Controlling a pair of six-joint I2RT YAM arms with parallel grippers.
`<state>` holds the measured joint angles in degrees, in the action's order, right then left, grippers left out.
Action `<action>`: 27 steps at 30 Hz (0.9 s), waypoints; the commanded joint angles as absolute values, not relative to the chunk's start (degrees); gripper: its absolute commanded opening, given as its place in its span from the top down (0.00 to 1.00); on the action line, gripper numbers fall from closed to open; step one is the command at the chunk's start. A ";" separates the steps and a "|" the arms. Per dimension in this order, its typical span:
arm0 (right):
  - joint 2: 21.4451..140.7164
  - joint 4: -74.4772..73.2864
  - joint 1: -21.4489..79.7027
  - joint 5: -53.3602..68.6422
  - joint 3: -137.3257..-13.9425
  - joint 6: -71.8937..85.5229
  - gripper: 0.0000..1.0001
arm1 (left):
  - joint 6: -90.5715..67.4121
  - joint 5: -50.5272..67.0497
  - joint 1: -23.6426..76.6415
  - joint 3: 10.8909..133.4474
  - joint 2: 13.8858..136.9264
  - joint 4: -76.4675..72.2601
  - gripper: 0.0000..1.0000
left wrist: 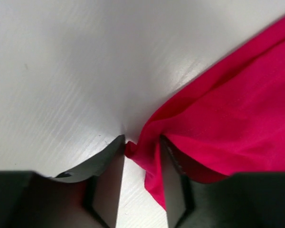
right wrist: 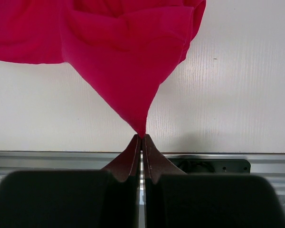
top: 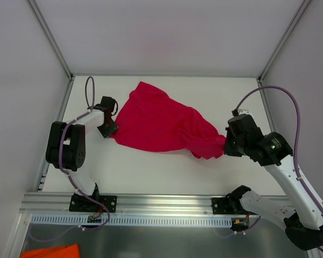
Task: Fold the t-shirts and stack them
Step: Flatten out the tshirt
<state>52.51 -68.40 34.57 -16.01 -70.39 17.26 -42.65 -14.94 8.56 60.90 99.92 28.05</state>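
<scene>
your left arm [top: 64, 145] and right arm [top: 290, 177] are white shells linked by chunky black joints. purple-grey cables [top: 89, 88] loop off both, and the right one's is longer. a small green light [top: 273, 143] glows on the right arm. each stands on black base brackets [top: 91, 203]. your left gripper [left wrist: 142, 140] and right gripper [right wrist: 141, 137] have dark, tapered fingers.

No readable text, labels, numbers or signs anywhere.
</scene>
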 commanded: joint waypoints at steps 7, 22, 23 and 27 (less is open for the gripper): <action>52.12 -67.94 33.93 -16.00 -69.26 16.87 0.99 | -42.27 -11.34 8.44 59.85 98.97 27.07 0.76; 61.33 -62.58 30.77 -19.76 -73.89 9.24 0.99 | -40.26 -7.03 8.44 67.91 82.62 31.46 1.00; 63.00 -62.14 29.80 -20.12 -75.83 7.92 0.99 | -39.91 -6.94 8.44 69.68 82.36 31.81 1.00; 72.57 -60.38 23.57 -18.64 -85.94 2.48 0.99 | -38.41 -6.94 8.44 80.05 84.27 34.27 1.00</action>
